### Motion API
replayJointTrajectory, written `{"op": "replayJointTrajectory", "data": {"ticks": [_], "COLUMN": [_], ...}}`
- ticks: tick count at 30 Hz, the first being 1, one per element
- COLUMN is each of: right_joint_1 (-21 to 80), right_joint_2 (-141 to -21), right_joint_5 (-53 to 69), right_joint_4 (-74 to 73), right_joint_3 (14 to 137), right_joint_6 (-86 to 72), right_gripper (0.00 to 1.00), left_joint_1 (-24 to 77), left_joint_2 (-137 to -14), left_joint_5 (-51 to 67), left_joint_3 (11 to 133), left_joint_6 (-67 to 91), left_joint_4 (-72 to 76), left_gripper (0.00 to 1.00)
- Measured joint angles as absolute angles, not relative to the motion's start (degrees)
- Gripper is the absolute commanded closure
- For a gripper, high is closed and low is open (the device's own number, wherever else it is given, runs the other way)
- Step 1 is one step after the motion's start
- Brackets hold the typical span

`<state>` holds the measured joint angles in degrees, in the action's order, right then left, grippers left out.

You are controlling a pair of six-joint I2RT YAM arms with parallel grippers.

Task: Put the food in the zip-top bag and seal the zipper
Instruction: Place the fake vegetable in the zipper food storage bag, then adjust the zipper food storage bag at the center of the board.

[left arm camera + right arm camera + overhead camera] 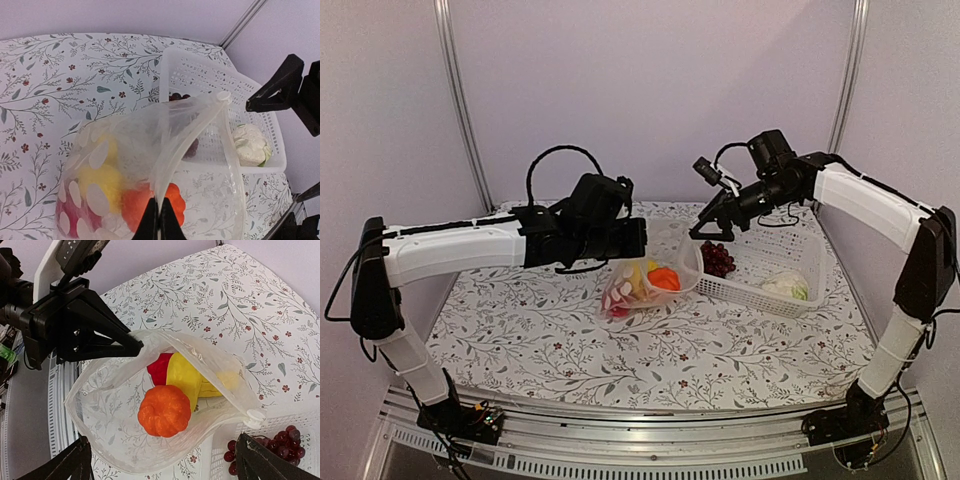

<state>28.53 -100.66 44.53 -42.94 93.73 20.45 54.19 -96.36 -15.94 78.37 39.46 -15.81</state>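
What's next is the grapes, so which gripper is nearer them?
Right. The right gripper hovers open well above the grapes in the basket; the left gripper is farther, pinching the edge of the bag.

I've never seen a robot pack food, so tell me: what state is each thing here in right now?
zip-top bag: mouth open, partly filled
zipper: unsealed
left gripper: shut on the bag's rim
right gripper: open, empty
orange fruit: inside the bag
red pepper: inside the bag
yellow pieces: inside the bag
white basket: upright, holding two foods
grape bunch: in the basket, not bagged
cauliflower: in the basket, not bagged
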Motion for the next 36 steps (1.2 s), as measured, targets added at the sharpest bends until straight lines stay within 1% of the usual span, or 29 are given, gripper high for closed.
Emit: {"op": "replayJointTrajectory", "data": {"ticks": [6, 9, 14, 18, 21, 23, 29, 33, 36], "right_joint_1": [27.38, 24.34, 16.19, 12.8, 12.69, 12.73, 12.71, 12.71, 12.67], "right_joint_2": [-95.0, -92.95, -92.33, -92.58, -93.51, -94.08, -94.37, -94.37, -94.24], "right_joint_5": [39.18, 37.78, 32.53, 25.85, 22.74, 21.15, 14.94, 11.62, 14.15], "right_joint_4": [-42.83, -42.92, -43.05, -43.4, -44.45, -45.67, -49.91, -51.2, -52.34], "right_joint_3": [90.7, 89.06, 86.94, 84.05, 82.78, 82.5, 81.25, 79.05, 78.81], "right_joint_6": [21.28, 21.76, 24.05, 26.46, 28.14, 28.99, 32.23, 33.5, 33.76], "right_gripper": [0.01, 0.02, 0.12, 0.16, 0.17, 0.16, 0.04, 0.04, 0.04], "left_joint_1": [54.19, 54.22, 54.41, 58.37, 58.46, 56.31, 54.7, 54.74, 54.74], "left_joint_2": [-96.31, -95.37, -89.36, -85.56, -86.26, -87.83, -91.15, -91.9, -93.36], "left_joint_5": [-15.81, -14.41, -16.56, -23.73, -24.91, -24.73, -22.5, -21.26, -20.12], "left_joint_3": [78.37, 78.13, 74.56, 74.89, 77.45, 77.82, 75.68, 76.07, 77.01], "left_joint_6": [39.35, 38.44, 36.88, 32.45, 32.6, 32.6, 32.32, 32.08, 31.9], "left_joint_4": [-15.81, -15.4, -14.63, -12.99, -14.81, -15.55, -17.12, -17.5, -17.87], "left_gripper": [1.0, 1.0, 1.0, 1.0, 1.0, 1.0, 1.0, 1.0, 1.0]}}
